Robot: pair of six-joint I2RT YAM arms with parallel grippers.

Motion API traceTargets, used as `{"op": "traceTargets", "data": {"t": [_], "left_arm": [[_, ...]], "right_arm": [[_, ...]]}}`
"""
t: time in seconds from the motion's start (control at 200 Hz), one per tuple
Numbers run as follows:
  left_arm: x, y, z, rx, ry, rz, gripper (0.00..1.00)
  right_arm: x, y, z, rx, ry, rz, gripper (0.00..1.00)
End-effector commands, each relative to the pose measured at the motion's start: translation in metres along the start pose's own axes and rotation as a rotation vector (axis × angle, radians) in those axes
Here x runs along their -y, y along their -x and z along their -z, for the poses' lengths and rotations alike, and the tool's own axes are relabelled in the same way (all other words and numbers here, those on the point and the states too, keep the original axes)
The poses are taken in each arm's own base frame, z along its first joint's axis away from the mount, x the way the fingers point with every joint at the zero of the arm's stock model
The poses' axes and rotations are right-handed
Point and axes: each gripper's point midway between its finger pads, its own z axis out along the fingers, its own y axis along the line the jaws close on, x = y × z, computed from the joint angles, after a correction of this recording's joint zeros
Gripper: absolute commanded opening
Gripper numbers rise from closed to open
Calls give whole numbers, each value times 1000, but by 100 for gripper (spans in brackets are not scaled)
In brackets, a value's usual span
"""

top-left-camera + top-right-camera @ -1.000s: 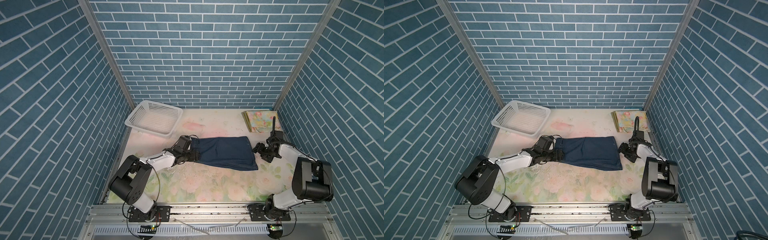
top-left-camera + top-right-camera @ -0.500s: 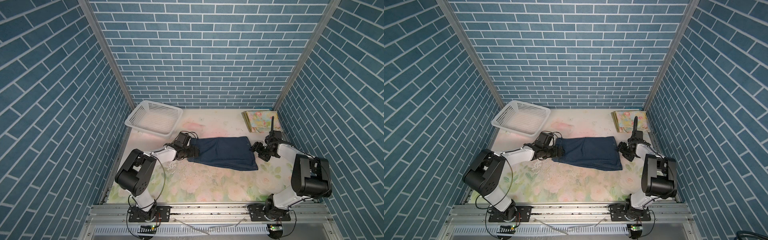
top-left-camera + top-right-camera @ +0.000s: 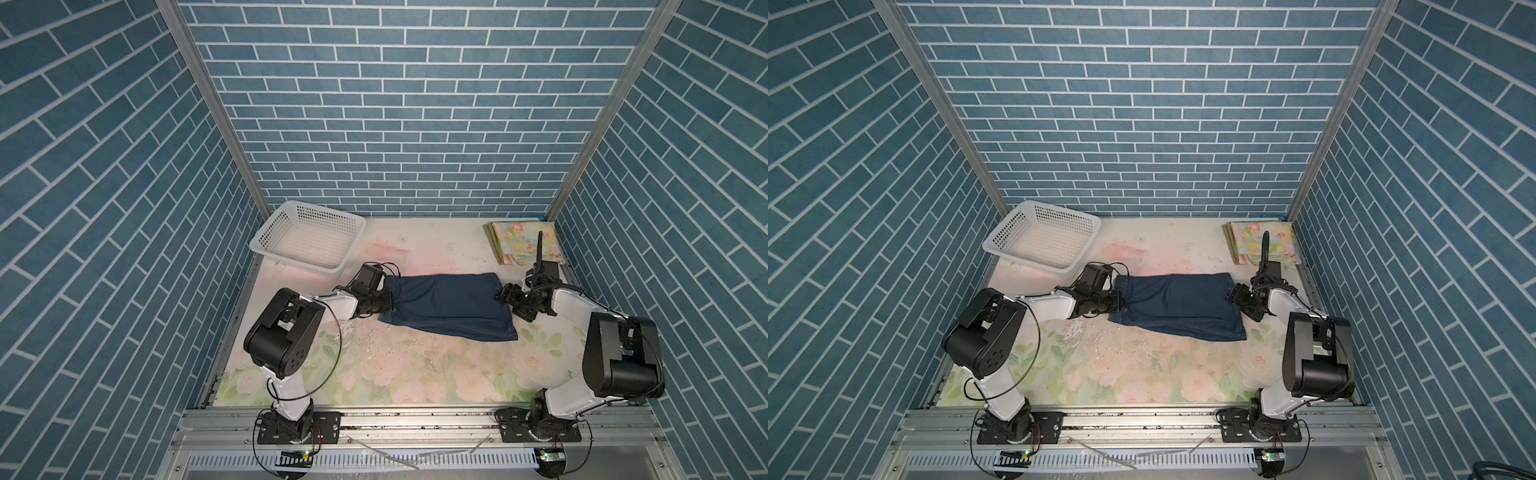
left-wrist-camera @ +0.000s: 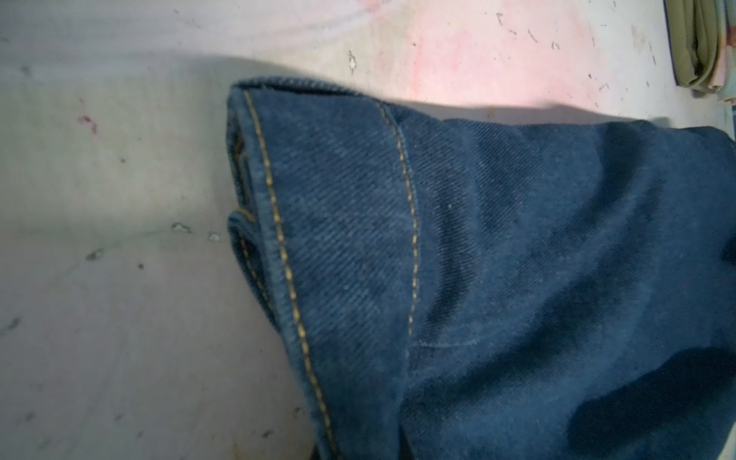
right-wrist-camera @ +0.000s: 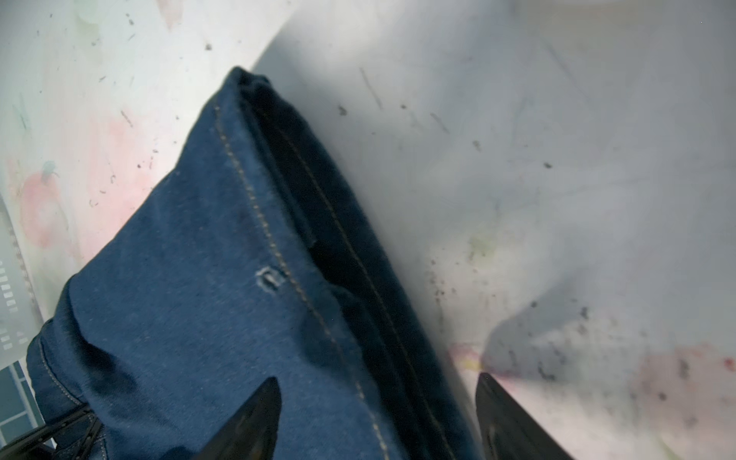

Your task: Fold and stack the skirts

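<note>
1. Start at the near half of the table [image 3: 395, 374]. It carries no garment; both arms reach away from you toward the middle.

2. Locate the denim skirt [image 3: 449, 307]. It lies flat at mid-table, with its long axis running left to right, so one short end faces each arm.

3. Check the left gripper [image 3: 384, 297]. It sits at the skirt's left end, on or just over the stitched band. The wrist view shows that band [image 4: 338, 239] but no fingers, so you cannot tell whether the claw is spread or pinching the cloth.

4. Check the right gripper [image 5: 374, 398]. It is spread. One fingertip [image 5: 259, 410] is over denim and the other over bare table, with the skirt's right edge between them and not pinched.

5. Judge the next move. It is probably an end-to-end fold along the long axis. Each arm is nearest its own end, and the right claw must close first.

6. Look to the far right corner. The floral skirt [image 3: 523, 243] lies folded on the olive skirt [image 4: 701, 47], nearer the right arm. A white basket [image 3: 326, 210] sits far left.
</note>
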Motion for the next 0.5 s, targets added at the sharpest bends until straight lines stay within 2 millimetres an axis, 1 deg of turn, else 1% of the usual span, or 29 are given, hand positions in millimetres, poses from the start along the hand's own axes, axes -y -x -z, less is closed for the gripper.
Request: {"op": "traceTargets", "data": {"t": [0.0,0.06,0.17,0.265,0.32,0.375,0.415,0.495], "left_arm": [[-48,-63,19,-201,228,-2,0],[-49,-49,42,-168,277,-47,0],[-50,-24,83,-105,373,-121,0],[-49,-4,108,-62,439,-171,0],[-49,7,120,-45,484,-196,0],[-47,17,129,-33,512,-210,0],[-45,24,135,-18,528,-222,0],[-35,34,143,-1,542,-260,0]], "right_arm": [[-4,-8,-3,-5,-10,37,77],[-8,-11,-6,-7,-10,51,77],[-19,-23,-18,-25,10,76,76],[-32,-39,-29,-33,30,94,70],[-42,-51,-38,-31,53,99,64],[-51,-64,-46,-29,65,100,54],[-55,-71,-52,-21,67,94,45],[-70,-85,-63,-9,112,86,36]]}}
